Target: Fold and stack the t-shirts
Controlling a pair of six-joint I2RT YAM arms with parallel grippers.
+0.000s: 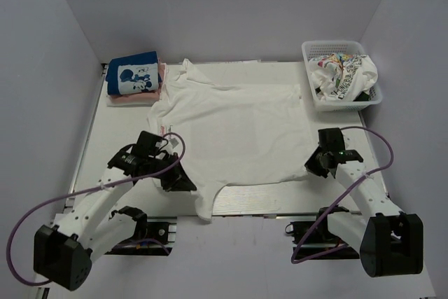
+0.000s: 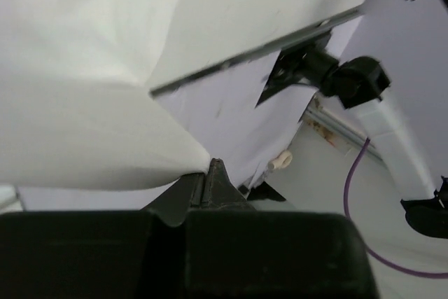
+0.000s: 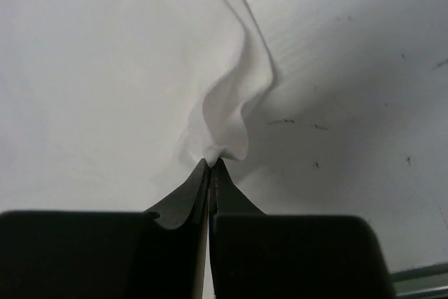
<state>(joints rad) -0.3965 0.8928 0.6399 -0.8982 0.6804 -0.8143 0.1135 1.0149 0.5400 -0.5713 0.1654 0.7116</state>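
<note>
A large plain white t-shirt (image 1: 234, 127) lies spread over the middle of the table, one sleeve trailing past the near edge. My left gripper (image 1: 185, 183) is at the shirt's near shoulder. In the left wrist view its tips (image 2: 210, 166) are shut, with the white cloth (image 2: 84, 131) pinched and lifted at them. My right gripper (image 1: 313, 167) is at the near right corner of the hem. The right wrist view shows its tips (image 3: 212, 162) shut on a puckered fold of the white cloth (image 3: 231, 113).
A folded blue t-shirt with a cartoon-mouse panel (image 1: 133, 77) rests on a folded pink t-shirt (image 1: 131, 100) at the table's far left corner. A white mesh basket (image 1: 332, 45) at the far right holds crumpled printed t-shirts (image 1: 343, 75). Grey walls enclose the table (image 1: 119, 138).
</note>
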